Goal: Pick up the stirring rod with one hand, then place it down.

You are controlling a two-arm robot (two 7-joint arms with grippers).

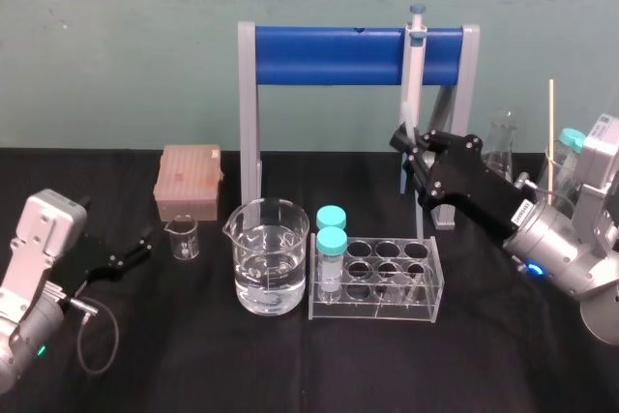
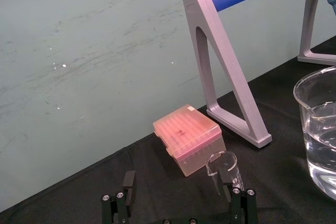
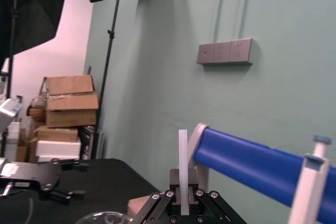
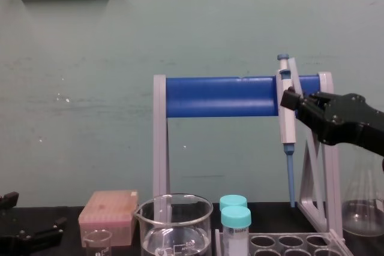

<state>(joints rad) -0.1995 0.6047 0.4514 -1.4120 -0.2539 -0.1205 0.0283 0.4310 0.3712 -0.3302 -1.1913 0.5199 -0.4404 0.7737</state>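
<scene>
The right gripper point(image 1: 410, 147) is up at the grey stand with the blue bar point(image 1: 329, 55). Its jaws are clamped on the thin, whitish translucent stirring rod point(image 3: 182, 153), held upright just beside the hanging grey-white pipette point(image 4: 287, 103). The left gripper point(image 1: 135, 250) sits low over the black table point(image 1: 290, 365), jaws apart. The big glass beaker point(image 1: 271, 258) is about half full of clear liquid, and the small beaker point(image 1: 182, 237) looks empty. Two teal-capped tubes point(image 1: 332, 242) stand in the clear rack point(image 1: 382, 287).

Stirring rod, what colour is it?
The stirring rod is milky white, clearest in the right wrist view.

Smooth translucent stirring rod point(image 3: 182, 166); matt cloth point(image 1: 290, 365)
</scene>
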